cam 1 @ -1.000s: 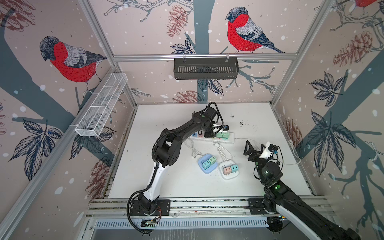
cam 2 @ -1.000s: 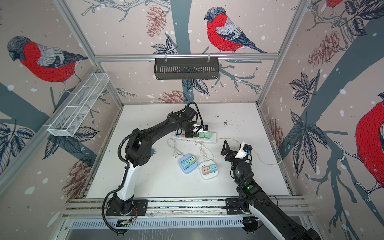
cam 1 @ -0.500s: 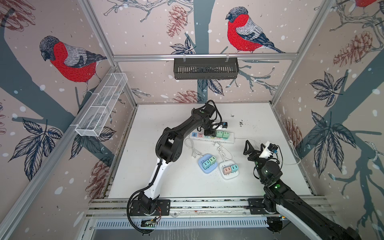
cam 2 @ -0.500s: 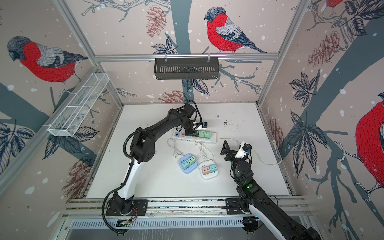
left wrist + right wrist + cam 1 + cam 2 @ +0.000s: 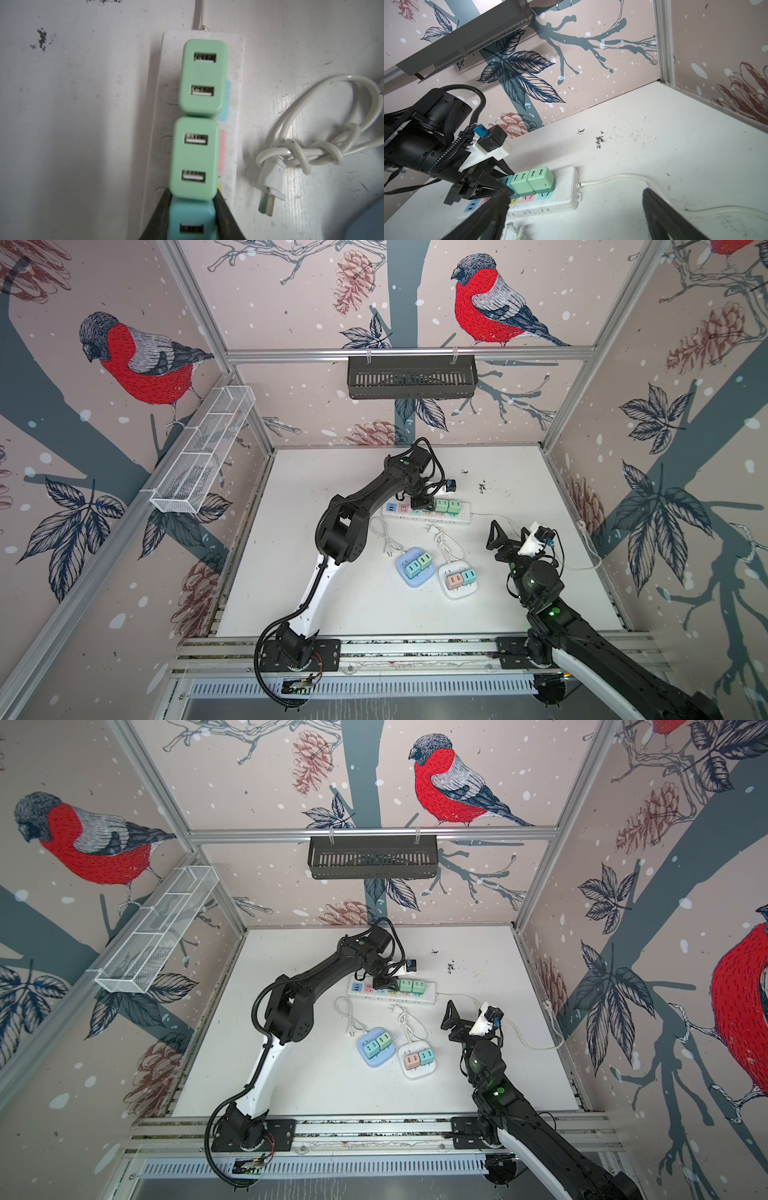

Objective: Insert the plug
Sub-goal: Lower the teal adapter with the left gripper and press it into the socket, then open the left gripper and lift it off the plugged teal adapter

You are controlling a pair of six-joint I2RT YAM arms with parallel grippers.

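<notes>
Left hand has shifted slightly over the power strip, clasping the teal plug, which looks seated. Next: let go, lift straight up. Right hand is spread wide, empty.

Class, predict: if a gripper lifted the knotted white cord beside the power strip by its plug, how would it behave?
The cord probably droops limply: it lies in loose loops. Its plug looks small, rigid, likely light. The white hub it seems to join might drag along.
</notes>
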